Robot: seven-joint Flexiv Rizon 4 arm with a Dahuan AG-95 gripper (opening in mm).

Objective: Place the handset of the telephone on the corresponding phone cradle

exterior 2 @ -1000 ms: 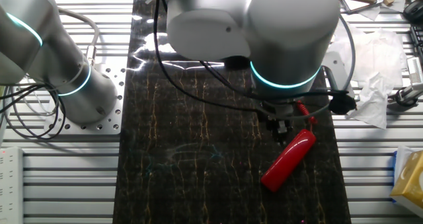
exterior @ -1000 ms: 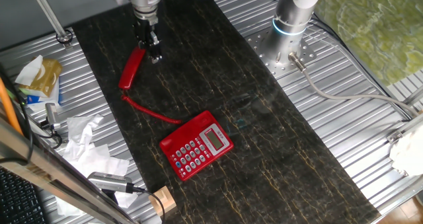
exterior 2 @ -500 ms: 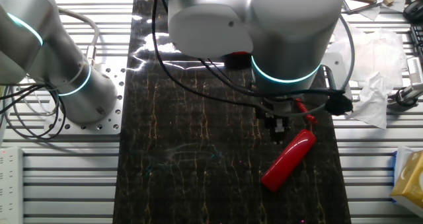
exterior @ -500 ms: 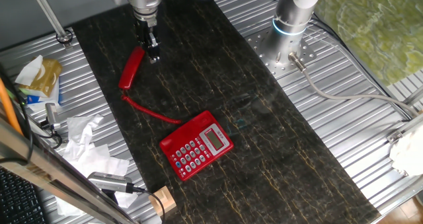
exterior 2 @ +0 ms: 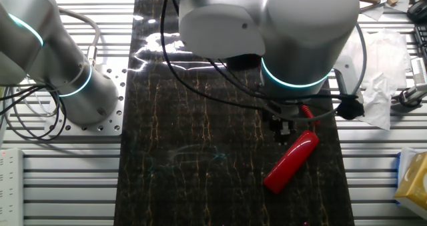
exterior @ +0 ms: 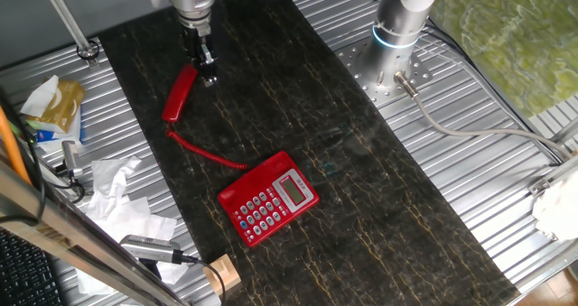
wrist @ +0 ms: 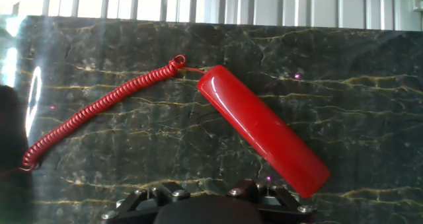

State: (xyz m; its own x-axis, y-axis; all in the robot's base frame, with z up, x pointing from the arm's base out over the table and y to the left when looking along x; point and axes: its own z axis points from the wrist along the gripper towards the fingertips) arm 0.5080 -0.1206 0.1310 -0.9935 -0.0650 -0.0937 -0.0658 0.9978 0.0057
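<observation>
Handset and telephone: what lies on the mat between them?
In one fixed view, only the red coiled cord crosses the dark mat between the handset and the telephone.

Fingers [wrist: 205, 201] mostly below the hand view's bottom edge; coiled cord [wrist: 99, 108] cut off at left.

You are looking at a robotics lab or test workshop: the bench [exterior: 506, 207] is ribbed aluminium with a dark marbled mat [exterior: 379, 189] laid down its middle, and the arm's base [exterior: 390, 67] is bolted to a metal plate across the mat from the claw [exterior: 207, 76]. On the bench's edge on the claw's other side lies loose clutter, crumpled paper [exterior: 108, 184] and a packet of tissues, while a bare cable [exterior: 470, 130] trails from the arm's base away from the claw.
</observation>
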